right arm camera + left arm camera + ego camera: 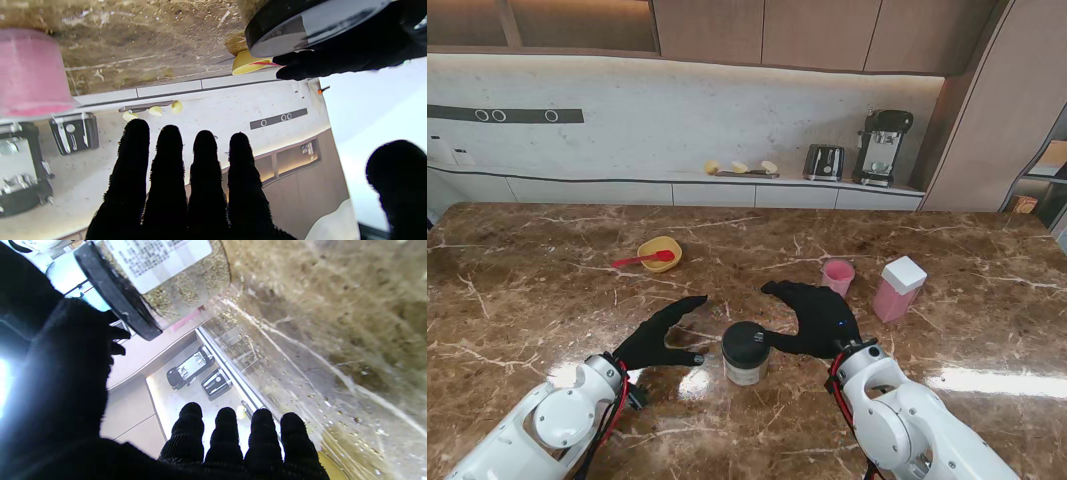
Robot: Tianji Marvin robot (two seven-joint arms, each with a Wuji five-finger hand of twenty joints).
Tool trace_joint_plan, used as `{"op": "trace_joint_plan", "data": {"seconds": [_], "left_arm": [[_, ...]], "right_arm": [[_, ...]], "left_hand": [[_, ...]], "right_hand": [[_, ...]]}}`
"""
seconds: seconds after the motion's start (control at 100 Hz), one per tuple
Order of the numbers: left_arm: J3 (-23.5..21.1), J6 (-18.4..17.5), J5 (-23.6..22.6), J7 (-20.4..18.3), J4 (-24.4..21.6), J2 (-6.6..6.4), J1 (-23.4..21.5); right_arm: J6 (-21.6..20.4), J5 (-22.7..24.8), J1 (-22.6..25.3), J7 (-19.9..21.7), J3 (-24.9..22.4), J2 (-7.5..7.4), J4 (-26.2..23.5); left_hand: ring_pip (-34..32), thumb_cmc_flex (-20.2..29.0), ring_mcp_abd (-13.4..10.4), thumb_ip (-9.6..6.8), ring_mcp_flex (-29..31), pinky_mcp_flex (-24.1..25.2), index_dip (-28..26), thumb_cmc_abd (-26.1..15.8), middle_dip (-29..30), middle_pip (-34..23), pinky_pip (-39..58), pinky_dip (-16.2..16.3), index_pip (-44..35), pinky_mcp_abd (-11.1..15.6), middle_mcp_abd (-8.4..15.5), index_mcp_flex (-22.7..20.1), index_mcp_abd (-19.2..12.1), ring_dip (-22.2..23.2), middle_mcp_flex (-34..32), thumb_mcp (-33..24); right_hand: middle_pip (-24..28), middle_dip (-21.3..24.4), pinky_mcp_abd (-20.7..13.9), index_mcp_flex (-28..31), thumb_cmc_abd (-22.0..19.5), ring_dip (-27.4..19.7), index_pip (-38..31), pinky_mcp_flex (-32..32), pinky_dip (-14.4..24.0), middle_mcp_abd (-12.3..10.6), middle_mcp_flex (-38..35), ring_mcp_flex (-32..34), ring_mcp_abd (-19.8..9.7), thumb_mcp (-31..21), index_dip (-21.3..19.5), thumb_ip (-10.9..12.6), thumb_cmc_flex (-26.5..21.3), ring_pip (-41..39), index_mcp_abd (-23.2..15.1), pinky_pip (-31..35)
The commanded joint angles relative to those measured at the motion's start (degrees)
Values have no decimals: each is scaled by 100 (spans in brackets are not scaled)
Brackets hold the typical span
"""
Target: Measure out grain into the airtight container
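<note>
Black-lidded grain jar [745,352] stands upright on the brown marble table [517,300], nearest me, between my two hands. My left hand [663,336] is just left of it, fingers spread, gripping nothing; thumb near the jar, can't tell if touching. My right hand [817,317] is just right of it, fingers straight and together, also empty. Farther out on the right: pink cup [837,276], then pink container [898,288] with white lid. Far left: yellow bowl [661,253] with red spoon [641,260].
</note>
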State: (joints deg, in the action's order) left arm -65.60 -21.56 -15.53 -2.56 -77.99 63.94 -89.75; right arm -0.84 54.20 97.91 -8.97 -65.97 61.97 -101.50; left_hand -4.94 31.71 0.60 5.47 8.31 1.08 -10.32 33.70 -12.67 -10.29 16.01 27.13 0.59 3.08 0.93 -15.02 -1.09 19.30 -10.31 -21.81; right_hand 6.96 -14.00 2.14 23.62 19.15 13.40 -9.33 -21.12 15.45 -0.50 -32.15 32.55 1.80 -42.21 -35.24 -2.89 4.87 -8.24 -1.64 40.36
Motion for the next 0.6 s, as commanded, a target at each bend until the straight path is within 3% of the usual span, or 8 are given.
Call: {"op": "trace_joint_plan", "data": {"seconds": [0.0,0.04,0.08,0.2,0.22,0.24,0.44,0.59], "left_arm": [[-13,-34,3,44,-148,33,-38],[-35,-50,-17,85,-209,37,-64],[-66,-58,-42,110,-283,38,-100],[-158,-97,-67,221,-506,53,-239],[-173,-104,-75,243,-543,55,-264],[-190,-112,-89,259,-582,56,-289],[-287,-168,-128,338,-891,57,-497],[-288,-181,-125,348,-1065,53,-610]], "right_arm": [[-76,-72,124,-36,-77,37,177],[-89,-182,235,-15,-144,51,62],[-151,-290,304,-19,-208,65,6],[-455,-668,449,-94,-396,113,38],[-505,-717,474,-115,-428,121,50],[-554,-771,500,-133,-461,128,61],[-927,-1368,683,-217,-699,205,193],[-1125,-1728,703,-147,-818,233,298]], "left_hand": [[7,-89,-279,21,186,-44,145,-146,171,-145,373,-339,-1102,316,236,-156,75,-92,-146,334],[-16,-125,-290,23,242,-100,128,-175,148,-198,439,-365,-1161,343,241,-288,127,-89,-180,383],[-32,-49,-310,-23,281,-82,102,-291,76,-236,759,-702,-1197,365,244,-377,166,-109,-189,685],[-64,-85,-324,-48,426,-114,86,-479,70,-267,1125,-758,-1233,383,231,-600,246,-123,-342,935],[-84,171,-317,-154,461,-73,70,-674,49,-276,1441,-1102,-1214,383,211,-645,263,-131,-372,1583],[-92,213,-313,-181,477,-72,66,-763,46,-278,1531,-1178,-1213,382,213,-667,267,-132,-396,1757],[-132,126,-267,-320,612,-54,66,-1348,71,-251,1888,-959,-1232,420,195,-828,287,-129,-560,2147],[-137,-35,-274,-479,663,-61,73,-1915,74,-244,1994,-901,-1220,427,202,-861,311,-136,-604,2113]], "right_hand": [[-126,133,-195,109,38,-206,-7,54,-175,-121,-11,-55,-227,-56,48,167,36,117,74,-127],[-139,159,-214,128,47,-219,-11,74,-201,-110,-4,-68,-248,-63,64,171,38,128,79,-142],[-149,187,-233,156,48,-233,-19,91,-228,-107,-7,-78,-267,-71,80,175,45,138,79,-159],[-177,269,-263,175,23,-268,-10,159,-310,-97,28,-129,-281,-98,142,191,87,164,68,-216],[-173,278,-266,177,9,-272,-9,166,-322,-102,25,-135,-283,-101,152,195,102,165,69,-223],[-173,287,-273,176,2,-275,-7,175,-333,-98,33,-140,-284,-106,162,199,109,167,66,-230],[-161,340,-269,159,-216,-301,30,294,-438,-74,79,-246,-259,-182,273,317,168,201,83,-307],[-212,389,-321,142,-493,-316,90,352,-501,-48,137,-300,-306,-131,395,435,366,238,169,-356]]}}
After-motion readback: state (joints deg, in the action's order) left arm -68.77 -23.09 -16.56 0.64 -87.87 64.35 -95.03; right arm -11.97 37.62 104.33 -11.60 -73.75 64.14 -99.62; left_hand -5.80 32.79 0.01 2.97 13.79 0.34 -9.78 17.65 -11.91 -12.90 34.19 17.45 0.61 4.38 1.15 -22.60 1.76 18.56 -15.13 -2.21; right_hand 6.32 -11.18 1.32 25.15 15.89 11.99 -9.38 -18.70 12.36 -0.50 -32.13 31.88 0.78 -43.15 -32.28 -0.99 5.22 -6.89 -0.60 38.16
